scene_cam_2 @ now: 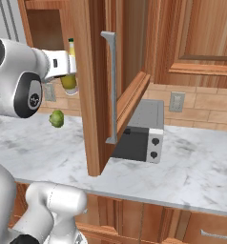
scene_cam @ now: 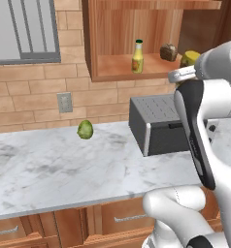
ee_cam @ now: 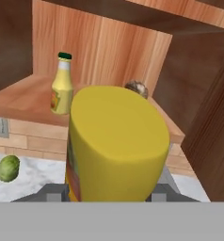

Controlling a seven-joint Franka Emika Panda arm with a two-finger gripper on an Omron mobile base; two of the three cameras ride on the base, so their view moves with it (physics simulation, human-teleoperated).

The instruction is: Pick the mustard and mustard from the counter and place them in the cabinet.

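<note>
The slim mustard bottle (scene_cam: 138,57) (ee_cam: 61,89) with the dark green cap stands upright on the shelf floor of the open wooden cabinet (scene_cam: 115,70) (ee_cam: 24,96). My gripper (scene_cam_2: 67,66) is shut on the stubby yellow-olive mustard bottle (scene_cam: 189,58) (scene_cam_2: 69,82) (ee_cam: 116,146). I hold it in the air in front of the cabinet's right part, at about shelf height, above the counter (scene_cam: 64,169) (scene_cam_2: 182,162). My fingertips show on either side of the bottle at the bottom of the hand view.
A small brown lump (scene_cam: 169,52) (ee_cam: 136,87) sits on the shelf to the right of the slim bottle. A green ball (scene_cam: 85,129) (scene_cam_2: 57,118) (ee_cam: 7,168) lies on the counter. A grey boxy appliance (scene_cam: 156,126) (scene_cam_2: 144,133) stands below the cabinet. The open cabinet door (scene_cam_2: 94,86) juts out.
</note>
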